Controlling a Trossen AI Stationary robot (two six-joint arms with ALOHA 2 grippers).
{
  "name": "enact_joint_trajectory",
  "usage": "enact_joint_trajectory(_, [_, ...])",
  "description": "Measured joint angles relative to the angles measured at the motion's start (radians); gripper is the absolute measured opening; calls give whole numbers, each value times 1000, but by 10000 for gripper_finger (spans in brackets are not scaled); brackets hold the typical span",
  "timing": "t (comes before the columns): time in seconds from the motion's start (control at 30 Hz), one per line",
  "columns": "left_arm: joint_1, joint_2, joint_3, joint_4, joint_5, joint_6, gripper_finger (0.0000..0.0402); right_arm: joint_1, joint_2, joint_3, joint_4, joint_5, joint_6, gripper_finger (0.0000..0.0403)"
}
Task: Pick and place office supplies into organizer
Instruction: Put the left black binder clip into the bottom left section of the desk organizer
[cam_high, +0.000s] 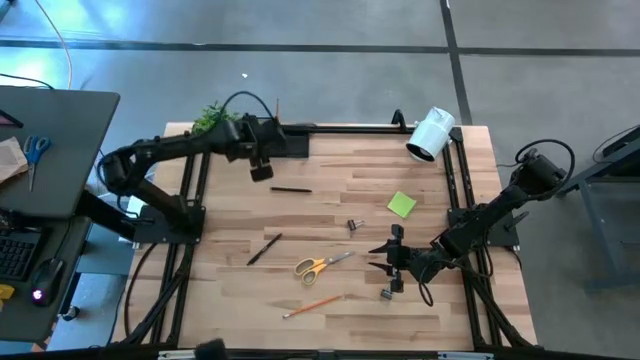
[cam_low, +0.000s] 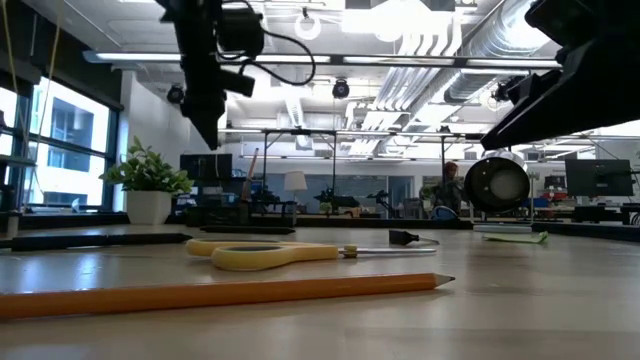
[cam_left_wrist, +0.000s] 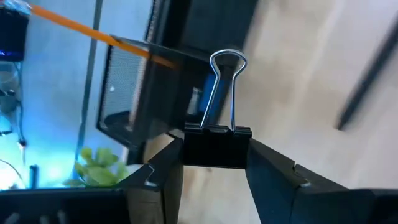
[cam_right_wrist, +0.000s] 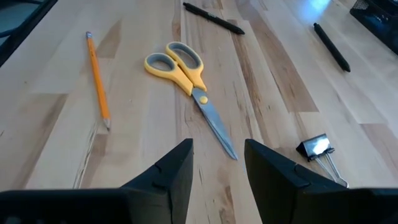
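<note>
Left gripper (cam_left_wrist: 214, 155) has its two fingers closed partway on a black binder clip (cam_left_wrist: 216, 144), pinching the clip's body from both sides with the wire loops sticking out forward. From above, that gripper (cam_high: 261, 168) hangs at the far left of the table, just beside the black organizer (cam_high: 285, 140), on its near side. The wrist camera shows the organizer's mesh wall (cam_left_wrist: 127, 93) straight ahead past the clip, with an orange pencil (cam_left_wrist: 93, 31) already standing in it. So what matters is simple: the tray lies just beyond and below the clip, and I'd judge the arm needs only a short reach toward the far edge before letting go over a compartment.

Over on the right, the right gripper (cam_high: 392, 262) sits low near the front of the table, fingers apart with nothing between them (cam_right_wrist: 217, 165). The yellow-handled scissors (cam_high: 322, 265) lie just to its left, blades pointing toward it and handles away, long axis running roughly across the table. Another binder clip (cam_right_wrist: 316, 148) lies close beside that gripper, and a pencil (cam_high: 312, 305) sits nearer the front edge. Two black pens (cam_high: 264, 249) (cam_high: 290, 189) and the green sticky-note pad (cam_high: 402, 205) are spread over the middle. The right arm is plainly nearer the scissors.
</note>
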Motion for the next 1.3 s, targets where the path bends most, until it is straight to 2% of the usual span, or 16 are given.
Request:
enact_joint_trajectory(0.17, [95,68,0,98,5,112,137,0,0,0,-3,7,20,138])
enact_joint_trajectory(0.33, [143,153,0,121,-2,213,138,0,0,0,-31,16,50,138])
enact_joint_trajectory(0.5, [183,222,0,153,18,227,138,-2,0,0,-33,22,57,138])
enact_joint_trajectory(0.63, [206,266,-1,190,-12,258,138,-2,0,0,-33,21,75,138])
enact_joint_trajectory(0.83, [217,287,-1,236,25,240,138,-2,0,0,-34,21,87,138])
enact_joint_trajectory(1.3, [190,287,-1,203,11,235,138,-2,0,0,-37,21,90,138])
